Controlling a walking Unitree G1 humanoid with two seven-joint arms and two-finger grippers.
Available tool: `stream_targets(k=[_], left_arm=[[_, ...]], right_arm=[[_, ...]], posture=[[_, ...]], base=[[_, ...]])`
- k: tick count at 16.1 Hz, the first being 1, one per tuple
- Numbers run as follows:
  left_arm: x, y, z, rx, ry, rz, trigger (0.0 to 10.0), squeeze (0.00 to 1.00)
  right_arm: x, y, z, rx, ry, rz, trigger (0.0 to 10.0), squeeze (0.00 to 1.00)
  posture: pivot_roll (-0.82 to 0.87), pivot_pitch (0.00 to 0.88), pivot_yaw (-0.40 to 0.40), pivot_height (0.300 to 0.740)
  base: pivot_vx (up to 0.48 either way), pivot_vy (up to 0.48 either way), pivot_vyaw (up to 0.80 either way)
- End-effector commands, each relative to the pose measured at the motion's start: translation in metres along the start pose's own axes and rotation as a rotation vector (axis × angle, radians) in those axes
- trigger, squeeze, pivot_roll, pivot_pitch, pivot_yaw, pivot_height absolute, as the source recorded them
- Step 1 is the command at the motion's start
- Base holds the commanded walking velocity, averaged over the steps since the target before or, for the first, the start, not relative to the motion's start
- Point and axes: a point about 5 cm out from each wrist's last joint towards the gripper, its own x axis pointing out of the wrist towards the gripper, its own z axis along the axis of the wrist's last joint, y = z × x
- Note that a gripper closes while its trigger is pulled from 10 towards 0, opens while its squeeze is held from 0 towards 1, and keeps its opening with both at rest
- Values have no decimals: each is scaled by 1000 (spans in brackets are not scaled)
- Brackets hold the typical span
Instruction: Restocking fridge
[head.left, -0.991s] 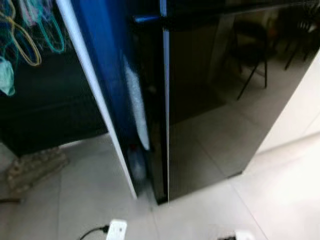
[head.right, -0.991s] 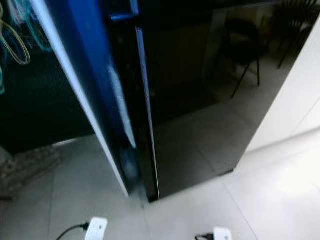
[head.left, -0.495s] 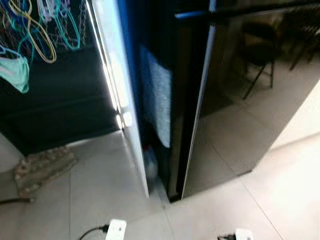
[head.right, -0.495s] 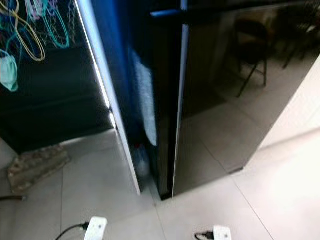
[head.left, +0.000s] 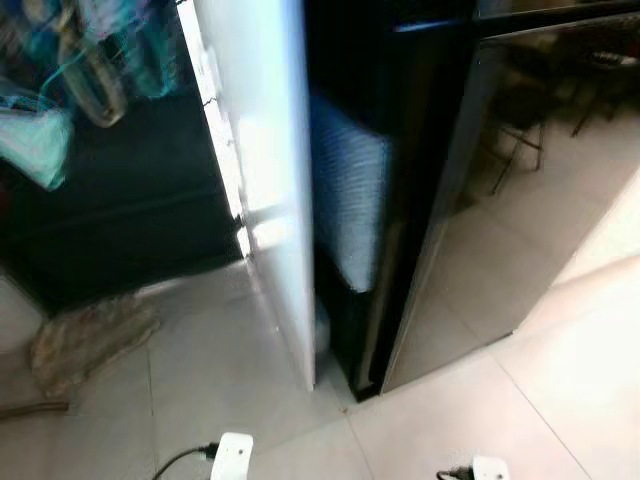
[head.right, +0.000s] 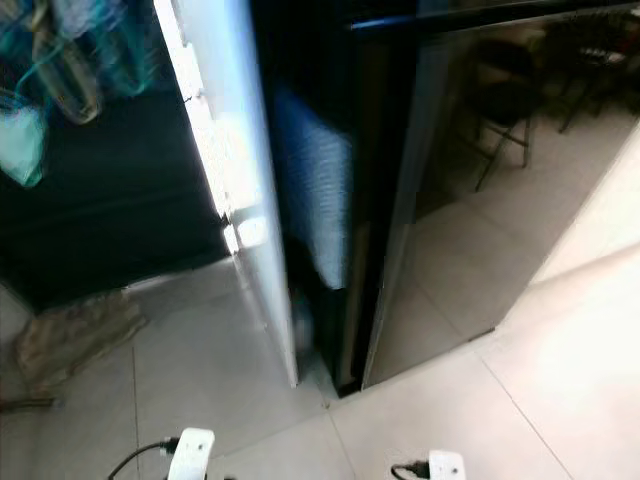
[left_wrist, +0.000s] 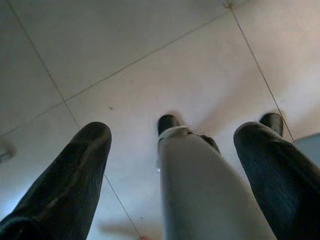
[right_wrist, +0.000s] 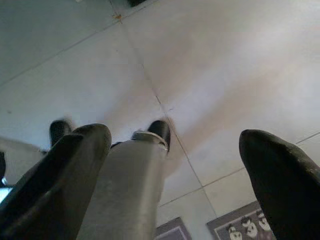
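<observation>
Both arms are moving: our left hand (left_wrist: 172, 165) and right hand (right_wrist: 175, 170) point down at the pale tiled floor (left_wrist: 150, 60), fingers spread, holding nothing. The tall glossy black fridge (head.left: 520, 200) stands well ahead and above both hands, its door (head.left: 265, 180) shut. We judge the door heavy, stiff and slick-faced; best to grip its free edge, not the glass.

A pale tiled floor (head.left: 200, 390) carries everything. The black fridge (head.left: 500, 200) stands on it at the far right, its door shut. At far left lies a crumpled brownish mat (head.left: 90, 340), perhaps a rag. Two white parts of our hands sit nearest, well apart.
</observation>
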Motion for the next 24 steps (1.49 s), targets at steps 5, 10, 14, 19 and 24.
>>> stream_targets(k=[5, 10, 14, 19, 24], left_arm=[[-2, 3, -11, 7, 42, 4, 10000, 0], [-2, 2, -12, 19, 38, -3, 10000, 0], [-2, 2, -12, 7, 34, -3, 10000, 0], [-2, 2, -11, 7, 33, -4, 10000, 0], [-2, 2, -11, -2, 32, -1, 10000, 0]], right_arm=[[0, 6, -5, 2, 16, 18, 10000, 0], [0, 6, -5, -5, 13, 22, 10000, 0], [0, 6, -4, -58, 16, 36, 10000, 0], [0, 6, -4, -53, 17, 35, 10000, 0], [0, 6, -3, -64, 19, 38, 10000, 0]], posture=[[12, 24, 4, 740], [8, 7, 4, 740], [16, 2, 1, 740], [15, 16, 1, 740], [17, 30, -5, 740]], base=[[0, 308, 0], [0, 56, 0], [0, 0, 575], [0, 0, 800], [0, 0, 800]])
